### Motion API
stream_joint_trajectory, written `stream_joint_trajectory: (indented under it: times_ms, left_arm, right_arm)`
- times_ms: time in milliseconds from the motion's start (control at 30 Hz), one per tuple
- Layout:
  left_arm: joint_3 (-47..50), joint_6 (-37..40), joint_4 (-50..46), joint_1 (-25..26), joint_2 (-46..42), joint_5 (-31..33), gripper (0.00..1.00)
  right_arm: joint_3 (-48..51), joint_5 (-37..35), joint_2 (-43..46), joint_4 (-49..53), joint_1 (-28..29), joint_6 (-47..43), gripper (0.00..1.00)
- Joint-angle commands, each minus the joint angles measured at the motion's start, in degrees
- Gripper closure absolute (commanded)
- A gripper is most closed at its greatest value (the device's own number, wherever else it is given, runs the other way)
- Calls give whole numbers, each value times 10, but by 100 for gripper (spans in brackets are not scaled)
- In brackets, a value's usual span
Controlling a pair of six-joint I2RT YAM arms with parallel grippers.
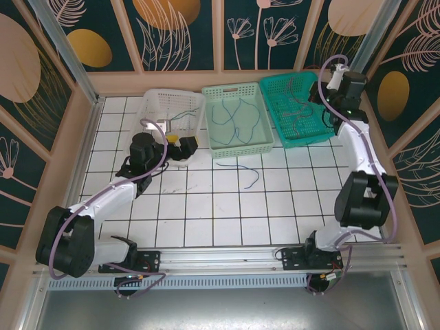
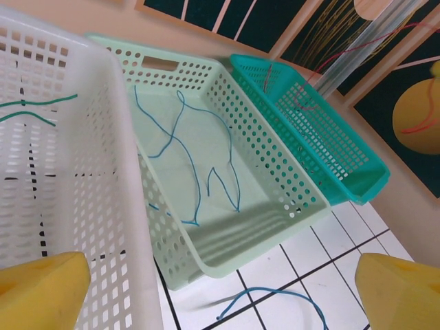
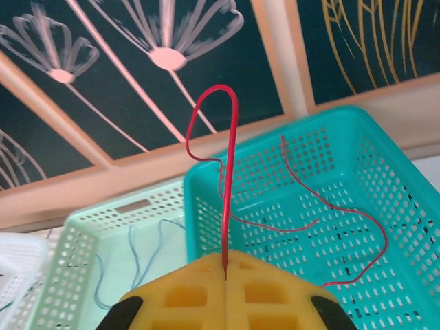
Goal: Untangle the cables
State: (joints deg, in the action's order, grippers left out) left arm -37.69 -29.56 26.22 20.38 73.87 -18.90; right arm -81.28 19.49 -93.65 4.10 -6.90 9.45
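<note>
Most cables (image 1: pixel 234 117) lie sorted in baskets (image 1: pixel 240 151) at the tabletop's (image 1: pixel 227 206) far edge. The right gripper's (image 3: pixel 225 265) jaws pinch a red cable (image 3: pixel 230 137) over the teal basket (image 3: pixel 330 151). The left gripper's (image 1: pixel 180 144) jaws are spread, with one blue cable (image 2: pixel 275 291) loose mid-tabletop.

Both my arms are built of white tubular links (image 1: pixel 113 194) joined by black cylindrical motor housings (image 1: pixel 364 199). A thick lilac cable (image 1: pixel 392 206) loops along each, down to black base brackets (image 1: pixel 141 261). The fingers (image 2: pixel 41 292) of my left gripper (image 2: pixel 220 275) are smooth yellow plastic. The yellow fingers (image 3: pixel 199 295) of my right gripper (image 3: pixel 225 265) bear square waffle recesses and black rounded corners.
</note>
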Motion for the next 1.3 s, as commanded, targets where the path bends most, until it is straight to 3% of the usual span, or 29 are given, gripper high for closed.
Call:
stream_joint_trajectory:
  times_ms: [0,67,100,233,467,700,900,1033,1267]
  left_arm:
    - [13,-45,50,4,-2,-10,1]
    - [17,-53,52,4,0,-9,1]
    - [20,-54,52,4,0,-6,1]
    - [28,-54,51,4,-1,-3,1]
    - [29,-65,53,4,7,0,1]
    - [27,-70,56,4,20,1,1]
    - [31,-74,72,4,25,9,1]
    - [33,-94,104,4,44,-5,2]
    - [34,-95,107,9,44,17,1]
  right_arm:
    - [-25,19,-41,-8,-14,-6,100]
    - [-30,0,-63,17,-19,-9,100]
    - [-30,-14,-75,29,-21,-11,94]
    - [-27,-55,-101,72,-27,-20,44]
    - [-14,-48,-32,74,10,-20,23]
    - [41,-89,66,132,122,-49,23]
    - [188,-51,120,152,158,47,35]
    - [271,-76,138,154,204,90,37]
    - [346,-55,117,132,263,154,40]
